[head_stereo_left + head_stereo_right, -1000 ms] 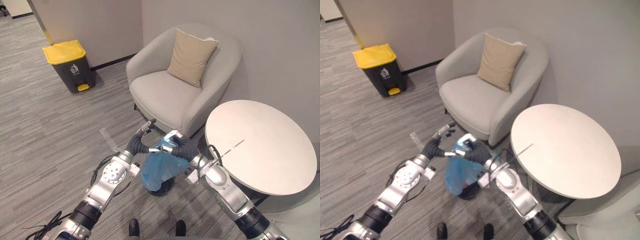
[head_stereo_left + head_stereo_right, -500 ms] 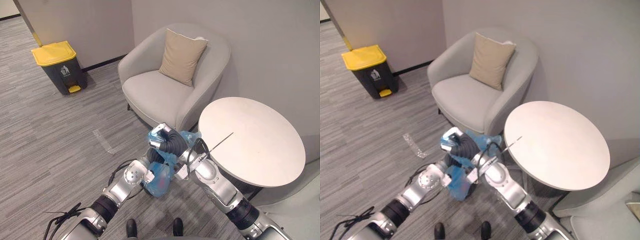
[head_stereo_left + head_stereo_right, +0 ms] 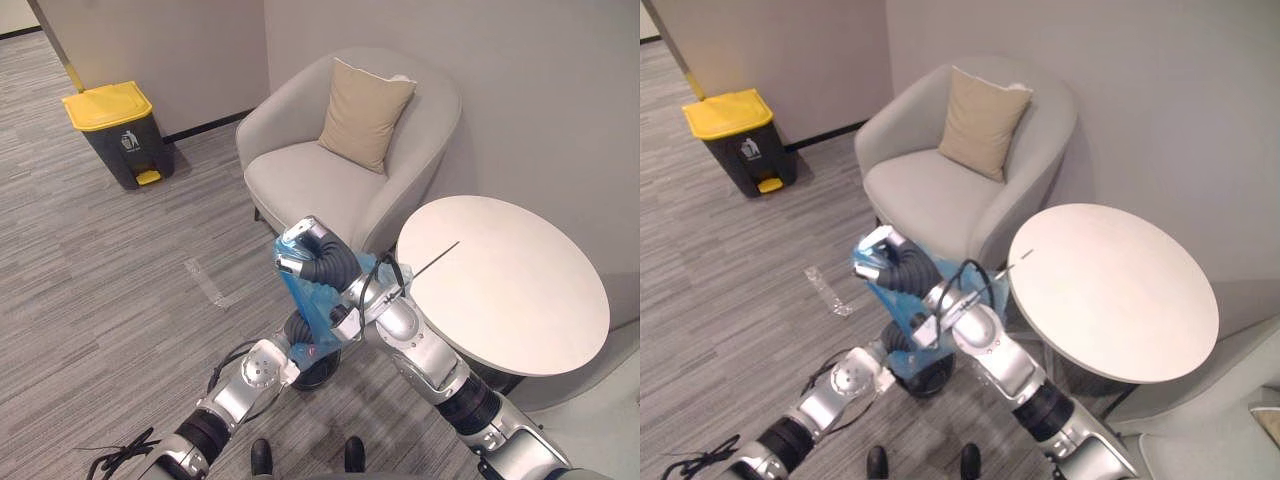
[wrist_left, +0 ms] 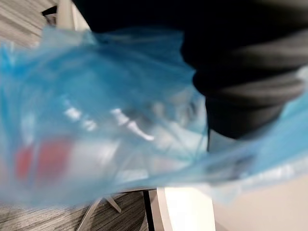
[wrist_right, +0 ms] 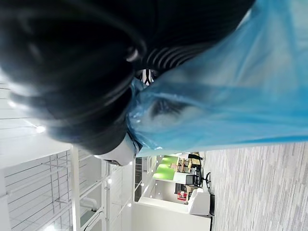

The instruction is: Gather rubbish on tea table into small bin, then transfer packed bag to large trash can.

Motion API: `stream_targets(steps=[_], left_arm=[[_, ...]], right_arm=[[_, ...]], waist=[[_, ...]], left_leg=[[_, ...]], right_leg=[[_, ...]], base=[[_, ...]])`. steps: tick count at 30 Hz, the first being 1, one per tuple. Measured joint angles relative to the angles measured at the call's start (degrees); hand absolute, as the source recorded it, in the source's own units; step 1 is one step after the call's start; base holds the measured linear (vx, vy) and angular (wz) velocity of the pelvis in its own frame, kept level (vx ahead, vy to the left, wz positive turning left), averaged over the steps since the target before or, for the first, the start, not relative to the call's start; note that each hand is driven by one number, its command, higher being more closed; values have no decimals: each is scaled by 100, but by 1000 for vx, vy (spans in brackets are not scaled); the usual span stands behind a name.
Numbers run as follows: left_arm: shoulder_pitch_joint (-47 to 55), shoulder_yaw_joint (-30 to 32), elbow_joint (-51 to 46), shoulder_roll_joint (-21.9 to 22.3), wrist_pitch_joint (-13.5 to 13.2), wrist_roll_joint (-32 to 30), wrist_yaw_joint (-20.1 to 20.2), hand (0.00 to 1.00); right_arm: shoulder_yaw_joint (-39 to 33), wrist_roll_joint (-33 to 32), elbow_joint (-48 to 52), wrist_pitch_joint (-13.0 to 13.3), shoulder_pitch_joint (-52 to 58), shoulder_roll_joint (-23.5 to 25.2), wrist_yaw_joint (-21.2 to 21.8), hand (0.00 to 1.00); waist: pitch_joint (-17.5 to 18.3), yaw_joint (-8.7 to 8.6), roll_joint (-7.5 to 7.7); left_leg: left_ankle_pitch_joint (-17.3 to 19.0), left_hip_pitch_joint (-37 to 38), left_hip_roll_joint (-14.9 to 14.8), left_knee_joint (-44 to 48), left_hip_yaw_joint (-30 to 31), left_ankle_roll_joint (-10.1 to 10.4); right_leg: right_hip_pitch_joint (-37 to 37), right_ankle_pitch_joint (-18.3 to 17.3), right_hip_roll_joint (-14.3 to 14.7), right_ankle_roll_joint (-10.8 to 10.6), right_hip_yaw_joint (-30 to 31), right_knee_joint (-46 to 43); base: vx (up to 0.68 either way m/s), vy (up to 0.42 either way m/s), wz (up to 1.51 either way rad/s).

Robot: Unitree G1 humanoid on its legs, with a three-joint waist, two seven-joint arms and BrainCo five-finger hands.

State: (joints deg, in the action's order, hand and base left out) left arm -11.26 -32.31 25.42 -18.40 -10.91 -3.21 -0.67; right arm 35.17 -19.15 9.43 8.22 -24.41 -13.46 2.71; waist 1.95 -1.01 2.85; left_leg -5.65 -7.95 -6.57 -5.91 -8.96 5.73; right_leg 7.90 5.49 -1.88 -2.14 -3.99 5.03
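Note:
My right hand (image 3: 308,258) is raised between the armchair and the tea table (image 3: 500,290), shut on the gathered top of a blue plastic bag (image 3: 312,305). The bag hangs stretched from it down towards the small black bin (image 3: 318,372) on the floor. Through the blue film (image 4: 96,120) I see red and white rubbish. My left hand (image 3: 297,328) is low, against the bag's lower part just above the bin, its fingers hidden behind the plastic. The large grey trash can with a yellow lid (image 3: 110,105) stands far left by the wall.
A grey armchair (image 3: 320,180) with a beige cushion (image 3: 365,110) stands right behind the bag. The round white table top is bare. Open carpet floor (image 3: 120,280) stretches between here and the large can.
My right hand has lifted the bag's top up and leftwards, pulling the bag long. My left hand has dropped from the bag's mouth to its lower part. The camera shifted a second ago.

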Motion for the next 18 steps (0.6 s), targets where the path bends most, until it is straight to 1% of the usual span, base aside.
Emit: stream_targets(steps=[7, 8, 10, 12, 15, 18], left_arm=[[307, 225, -149, 4, 47, 123, 88, 100], [350, 242, -174, 4, 52, 126, 89, 100], [451, 362, -206, 39, 69, 133, 85, 100], [605, 616, -372, 99, 115, 241, 73, 100], [709, 880, -489, 136, 136, 344, 49, 100], [861, 1170, -690, 199, 161, 470, -58, 100]], right_arm=[[-27, 17, -2, 41, 212, 60, 72, 100], [-62, 47, -4, 52, 313, 110, 87, 0], [-110, 111, -27, 75, 534, 215, 122, 0], [-127, 183, -84, 84, 855, 227, 145, 0], [-191, 522, -195, 82, 1201, 219, 170, 0], [-475, 1077, -194, 83, 1543, 208, 160, 0]], waist=[[1, -6, 1], [2, -5, 2], [3, -6, 4], [6, -5, 8], [22, -5, 27], [36, -4, 46]], left_leg=[[0, 4, -1, 0, -1, 0], [0, 4, 0, 0, 0, 0], [0, 4, 0, 0, 2, 0], [0, 5, 0, 0, 16, 0], [0, 5, -4, 0, 30, 0], [0, 8, -4, 0, 47, 0]], right_leg=[[-2, 0, -2, 0, 4, 0], [-3, -1, -3, 0, 2, 0], [-4, -1, -7, -1, 1, 0], [-14, -2, -10, -2, -13, 0], [-21, -3, -14, -2, -27, 0], [-36, -3, -18, -2, -47, 0]], base=[[0, 0, 0], [0, 0, 0], [0, 0, 0], [0, 0, 0], [0, 0, 1], [0, 0, 3]])
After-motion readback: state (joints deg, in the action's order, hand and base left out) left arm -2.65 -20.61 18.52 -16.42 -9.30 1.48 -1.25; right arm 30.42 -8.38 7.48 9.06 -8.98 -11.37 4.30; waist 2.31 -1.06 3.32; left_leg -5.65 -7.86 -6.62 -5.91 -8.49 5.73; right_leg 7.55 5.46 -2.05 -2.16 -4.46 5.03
